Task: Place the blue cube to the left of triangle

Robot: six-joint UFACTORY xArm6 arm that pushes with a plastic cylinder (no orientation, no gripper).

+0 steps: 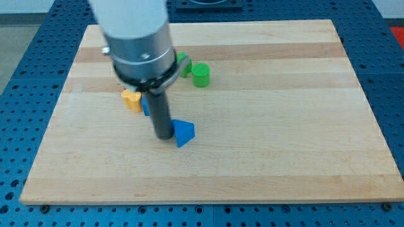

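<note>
We are looking down at a pale wooden board (252,157) resting on a blue perforated table (391,94). Our arm (136,38) is coming in from the upper left of the frame, and it is carrying no jaws at all: it is ending in a straight dark rod, so nothing is being pinched or held. My tip (163,137) is sitting left of the frame's centre, just beside the blue triangle (184,132), on that block's left edge; whether the two are touching we cannot tell. The blue cube (146,104) is peeking out from behind the rod, up and to the left of the tip, mostly hidden, so its shape is hard to confirm. A yellow block (132,99) is lying just left of it. Two green blocks, a partly hidden one (184,64) and a cylinder (201,74), are sitting above, near the frame's upper middle.
</note>
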